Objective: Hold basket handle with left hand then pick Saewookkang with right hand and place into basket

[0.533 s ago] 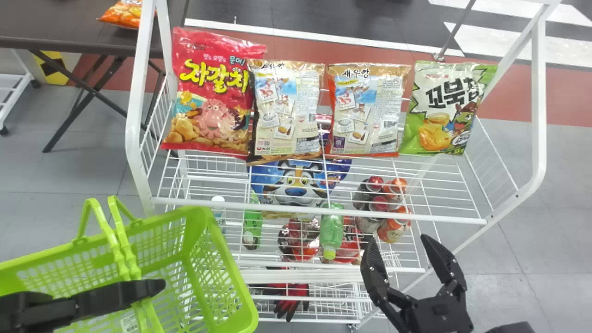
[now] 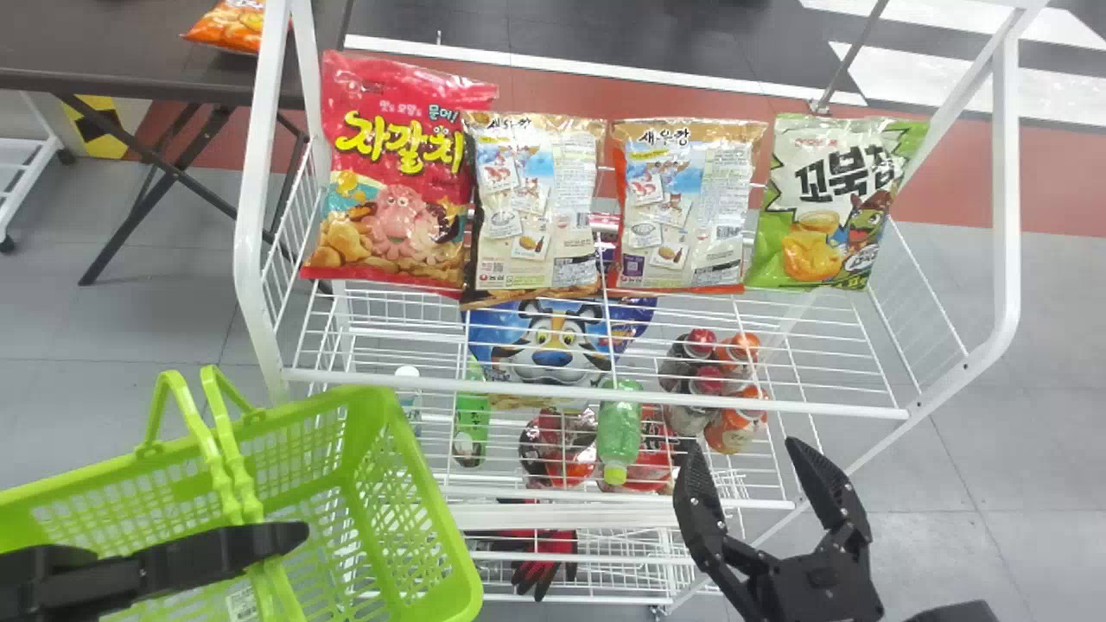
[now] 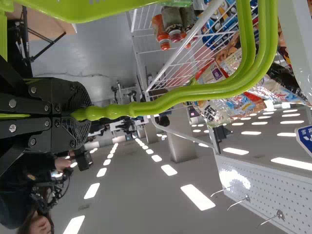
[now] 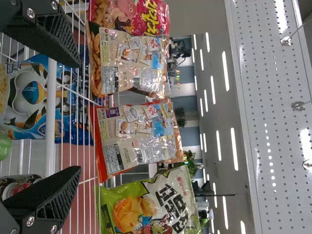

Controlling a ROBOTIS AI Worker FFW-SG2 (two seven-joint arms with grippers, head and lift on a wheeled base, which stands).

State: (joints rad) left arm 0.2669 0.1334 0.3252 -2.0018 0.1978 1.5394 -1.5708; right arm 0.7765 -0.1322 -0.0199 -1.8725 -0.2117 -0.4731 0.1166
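Beyond my spread right claw point(image 2: 743, 444), two Saewookkang bags point(image 2: 687, 229) show printed labels point(image 2: 664, 136); my left claw point(image 2: 298, 536) clamps the basket handle point(image 3: 117, 111)

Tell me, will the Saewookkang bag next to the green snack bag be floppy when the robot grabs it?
The Saewookkang bag is probably light and floppy, since its thin wrapper looks puffy and crinkled. That shiny film might be slippery. It stands on its bottom edge on the wire shelf, so a push could tip it.

Shop-like setup: snack bags point(image 2: 687, 203) on wire rack point(image 2: 829, 409), hooked pegboard point(image 4: 268, 97).
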